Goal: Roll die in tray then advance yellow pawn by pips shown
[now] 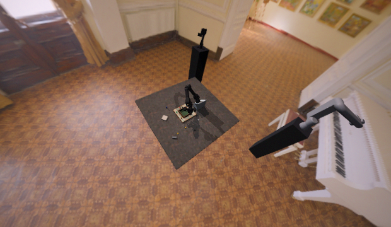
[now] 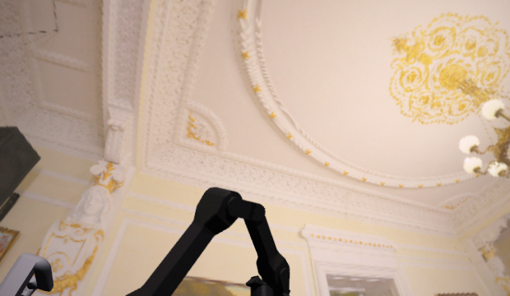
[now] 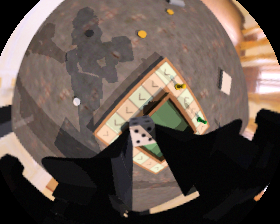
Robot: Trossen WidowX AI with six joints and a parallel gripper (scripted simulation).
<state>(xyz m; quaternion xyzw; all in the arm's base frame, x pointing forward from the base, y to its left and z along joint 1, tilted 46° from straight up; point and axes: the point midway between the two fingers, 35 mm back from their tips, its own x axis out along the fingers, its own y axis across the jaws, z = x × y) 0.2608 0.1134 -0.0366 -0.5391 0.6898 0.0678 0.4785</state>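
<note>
My gripper (image 3: 141,129) is shut on the die (image 3: 142,135), a pale cube with dark pips. In the wrist view the die appears in front of the lower part of the green-floored tray (image 3: 167,113); its height above it is hard to tell. The tray sits in the middle of the square board (image 3: 140,96) (image 1: 183,120), whose track squares carry arrows. The yellow pawn (image 3: 179,86) is on the track near the board's upper corner in the wrist view. A green pawn (image 3: 201,120) is further along the right side. The fingers hide part of the tray and board.
A white block (image 3: 225,81) (image 1: 164,118), a grey piece (image 1: 174,137), two small yellow pieces (image 3: 142,34) (image 3: 170,11), a dark disc (image 3: 89,33) and a white piece (image 3: 76,101) lie off the board. A pale panel (image 1: 200,104) stands beside the arm.
</note>
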